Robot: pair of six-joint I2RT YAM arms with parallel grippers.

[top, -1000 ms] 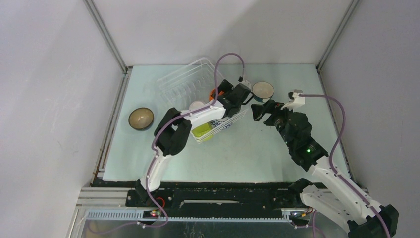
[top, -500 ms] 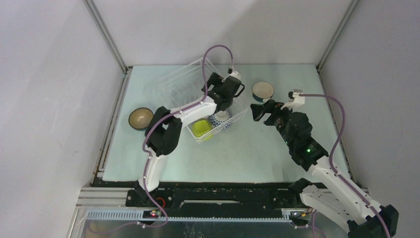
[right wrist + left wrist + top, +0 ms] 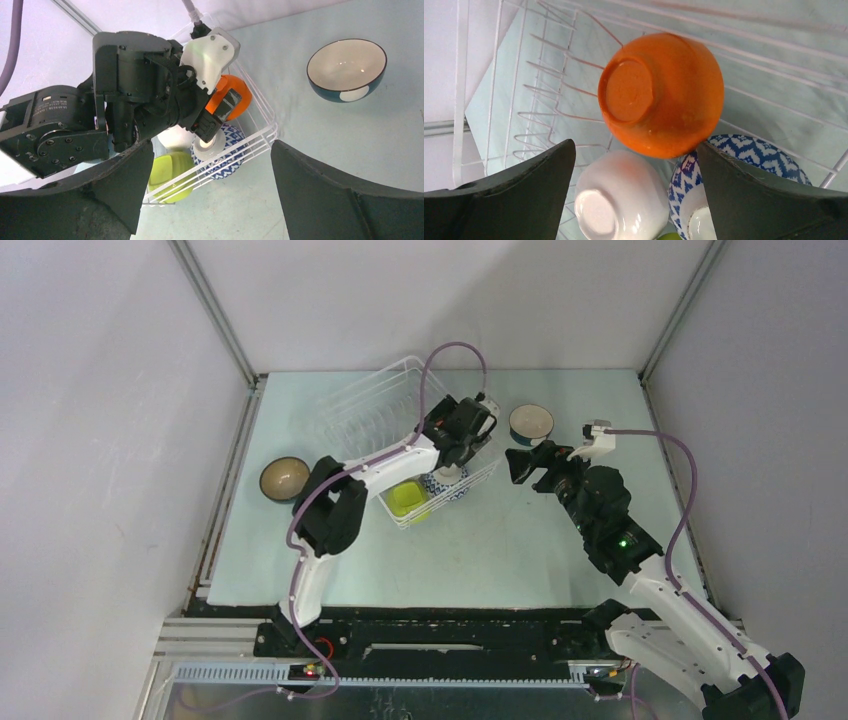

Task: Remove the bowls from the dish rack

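The left gripper (image 3: 634, 150) has swung slightly right. 1 dark bowl (image 3: 285, 479) sits left of the dish rack (image 3: 365, 405); the gripper's jaws spread wide over the racked orange bowl (image 3: 661, 95), white bowl (image 3: 621, 200) and patterned bowl (image 3: 769, 155). Right gripper (image 3: 212, 145) gapes wide; motor label (image 3: 50, 112) unreadable.

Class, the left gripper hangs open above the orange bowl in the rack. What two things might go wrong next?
1. The orange bowl lies foot-up, offering the left gripper only a rounded outside, so the fingers may slip.
2. The white bowl and patterned bowl crowd beside it; a closing finger could strike one or snag a dish rack wire.
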